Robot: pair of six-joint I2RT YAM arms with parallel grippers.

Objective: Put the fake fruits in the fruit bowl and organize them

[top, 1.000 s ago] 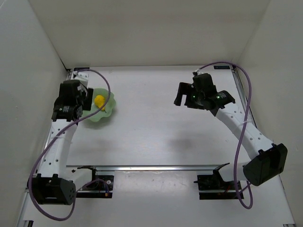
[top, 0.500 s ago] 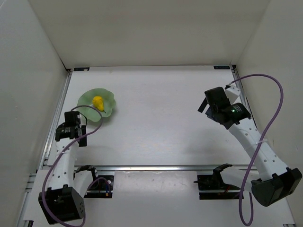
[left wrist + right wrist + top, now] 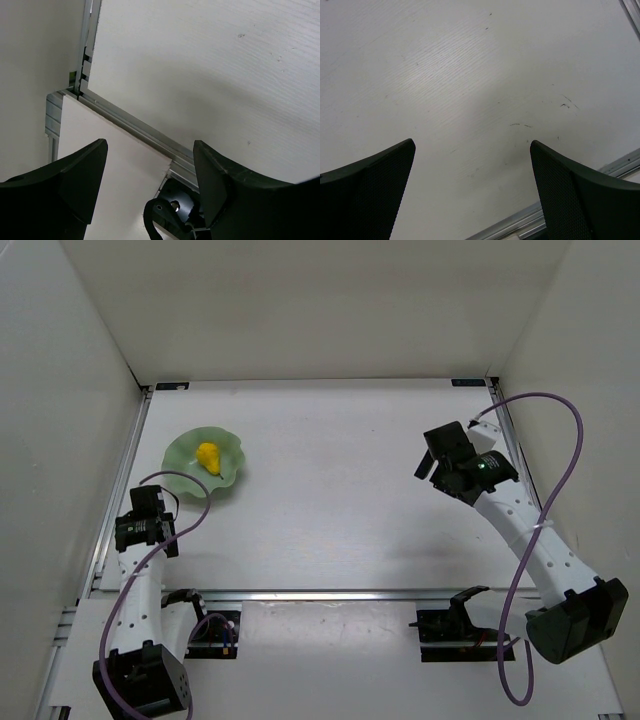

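Note:
The yellow pear-shaped fruit (image 3: 209,456) lies inside the mint-green scalloped bowl (image 3: 228,472) at the far left of the table. My left gripper (image 3: 143,530) is nearer than the bowl, close to the left rail. It is apart from the bowl, open and empty. In the left wrist view (image 3: 150,175) its jaws stand wide over the frame rail; bowl and fruit are out of that view. My right gripper (image 3: 437,462) hovers at the right side of the table. It is open and empty, with only bare table between its jaws in the right wrist view (image 3: 472,185).
White walls enclose the table on three sides. An aluminium rail (image 3: 320,594) runs along the near edge and shows in the left wrist view (image 3: 140,131) with a black mount (image 3: 180,210). Purple cables (image 3: 560,410) loop off both arms.
My left arm has drawn back from the bowl towards the near left, leaving the fruit in the bowl. My right arm has swung from the middle right towards the right edge.

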